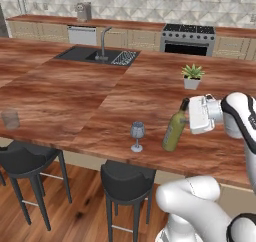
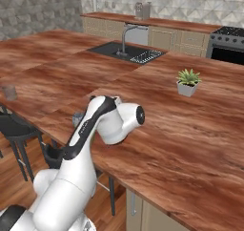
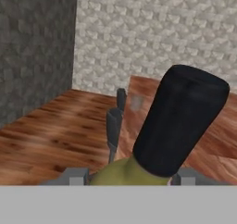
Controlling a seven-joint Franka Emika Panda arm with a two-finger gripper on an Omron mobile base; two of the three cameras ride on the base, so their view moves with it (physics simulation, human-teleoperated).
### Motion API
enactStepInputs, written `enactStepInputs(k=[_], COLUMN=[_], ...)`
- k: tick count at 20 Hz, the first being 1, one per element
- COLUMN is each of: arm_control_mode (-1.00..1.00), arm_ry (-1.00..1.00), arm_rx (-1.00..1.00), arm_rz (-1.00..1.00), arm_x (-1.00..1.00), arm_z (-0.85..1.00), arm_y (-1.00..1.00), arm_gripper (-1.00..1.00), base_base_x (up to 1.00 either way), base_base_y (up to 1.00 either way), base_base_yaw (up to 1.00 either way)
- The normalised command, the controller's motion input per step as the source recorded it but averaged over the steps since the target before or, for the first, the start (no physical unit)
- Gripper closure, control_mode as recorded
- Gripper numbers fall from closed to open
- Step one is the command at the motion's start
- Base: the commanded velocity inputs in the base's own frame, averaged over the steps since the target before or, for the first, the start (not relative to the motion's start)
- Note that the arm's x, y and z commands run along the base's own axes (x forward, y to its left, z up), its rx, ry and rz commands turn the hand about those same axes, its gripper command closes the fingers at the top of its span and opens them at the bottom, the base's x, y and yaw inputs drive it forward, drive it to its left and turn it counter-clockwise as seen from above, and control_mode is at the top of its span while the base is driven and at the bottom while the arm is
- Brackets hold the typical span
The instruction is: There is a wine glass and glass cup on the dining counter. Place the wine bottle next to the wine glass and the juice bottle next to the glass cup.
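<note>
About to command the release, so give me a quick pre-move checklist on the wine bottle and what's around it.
1. Hand closed on wine bottle neck: ok.
2. Bottle upright: not ok, tilted.
3. Bottle base resting on dining counter: cannot tell.
4. Bottle beside wine glass, not touching: ok.
5. Potted plant clear of the bottle: ok.
6. Glass cup standing far left, undisturbed: ok.
</note>
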Motion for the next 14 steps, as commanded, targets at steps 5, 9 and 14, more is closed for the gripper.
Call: enactStepInputs(k=[5, 9, 14], arm_control_mode=[-1.00, -1.00, -1.00], arm_ry=[0.00, 0.00, 0.00], arm_rx=[-0.09, -0.13, -0.09], arm_rz=[0.05, 0.02, 0.00], arm_x=[0.22, 0.25, 0.24], arm_z=[-0.14, -0.15, -0.17], arm_y=[-0.01, 0.00, 0.02], arm_gripper=[1.00, 1.00, 1.00], base_base_x=[0.00, 0.00, 0.00], base_base_y=[0.00, 0.00, 0.00], base_base_yaw=[0.00, 0.00, 0.00])
